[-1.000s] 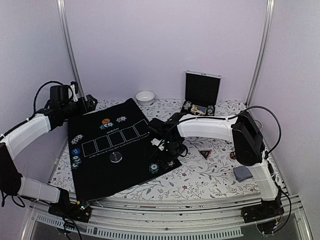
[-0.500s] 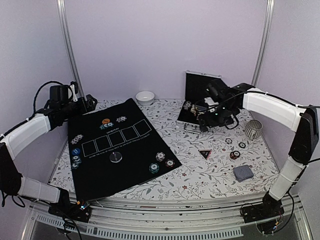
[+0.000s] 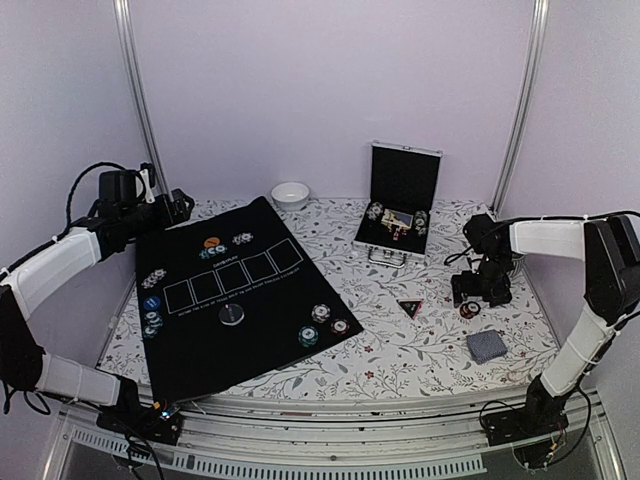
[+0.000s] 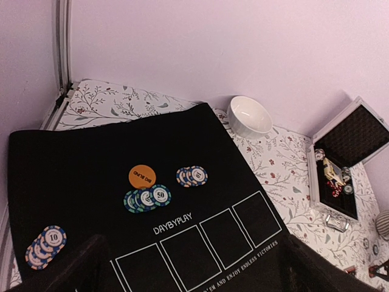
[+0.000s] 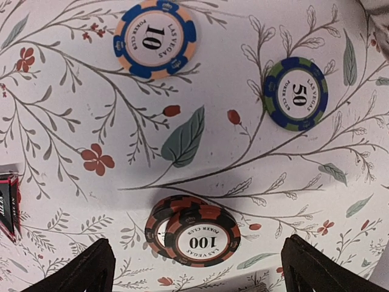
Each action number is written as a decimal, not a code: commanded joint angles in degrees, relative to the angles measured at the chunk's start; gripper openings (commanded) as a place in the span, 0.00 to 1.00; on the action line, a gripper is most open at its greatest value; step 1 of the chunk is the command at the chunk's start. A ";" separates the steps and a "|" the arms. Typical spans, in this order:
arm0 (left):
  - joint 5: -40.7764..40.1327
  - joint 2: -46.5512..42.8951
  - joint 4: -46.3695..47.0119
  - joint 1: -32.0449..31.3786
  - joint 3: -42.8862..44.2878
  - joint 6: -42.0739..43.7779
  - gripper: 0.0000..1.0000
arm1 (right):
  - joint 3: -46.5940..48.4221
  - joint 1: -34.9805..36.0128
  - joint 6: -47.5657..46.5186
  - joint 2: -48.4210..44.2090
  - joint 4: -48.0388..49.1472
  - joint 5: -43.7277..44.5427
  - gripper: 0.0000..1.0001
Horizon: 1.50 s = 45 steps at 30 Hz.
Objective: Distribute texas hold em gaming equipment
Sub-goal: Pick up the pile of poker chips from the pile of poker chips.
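Two overlapping red-black 100 chips lie on the table, straight between the spread, empty fingers of the right pincer, seemingly lined up for a pick. A 10 chip and a 50 chip sit beyond its tips. The left pincer, also released, hangs over the far corner of the black mat.

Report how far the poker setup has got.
Done: chip stacks and the grey button sit on the black mat. In hand: nothing; the open right gripper hovers over loose chips. Left: the card deck and triangular marker lie off the mat; its card boxes are empty.
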 commanded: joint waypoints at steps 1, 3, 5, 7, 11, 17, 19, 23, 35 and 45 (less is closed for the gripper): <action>0.28 -0.01 -0.29 0.52 0.50 -0.02 0.98 | -0.52 0.12 0.41 1.28 4.15 -0.79 0.94; 0.26 -0.01 -0.22 0.59 0.54 0.05 0.98 | -0.35 0.12 0.07 2.52 4.06 -0.37 0.84; 0.27 -0.01 -0.23 0.56 0.50 0.06 0.98 | -0.23 0.14 0.00 3.20 4.12 0.12 0.74; 0.22 -0.01 -0.28 0.64 0.50 0.05 0.98 | -0.22 0.12 -0.03 3.48 4.30 0.09 0.71; 0.41 0.15 -0.25 0.73 0.50 0.00 0.98 | -0.21 0.10 -0.29 4.00 4.31 -0.37 0.70; 0.37 0.25 -0.32 0.79 0.54 -0.09 0.98 | -0.18 0.14 -0.48 4.72 4.53 -1.56 0.55; 0.40 0.21 -0.35 0.91 0.55 -0.06 0.98 | -0.29 0.07 -0.65 5.06 4.37 -1.75 0.56; 0.48 0.17 -0.29 1.02 0.60 -0.09 0.98 | -0.47 0.15 -0.59 5.54 3.67 -0.76 0.53; 0.60 0.15 -0.27 1.06 0.59 -0.09 0.98 | 4.26 1.77 -0.66 3.76 -1.60 3.51 0.12; 1.40 0.29 -0.22 1.19 0.70 0.05 0.98 | 8.74 6.39 -1.39 2.95 -5.13 3.06 0.03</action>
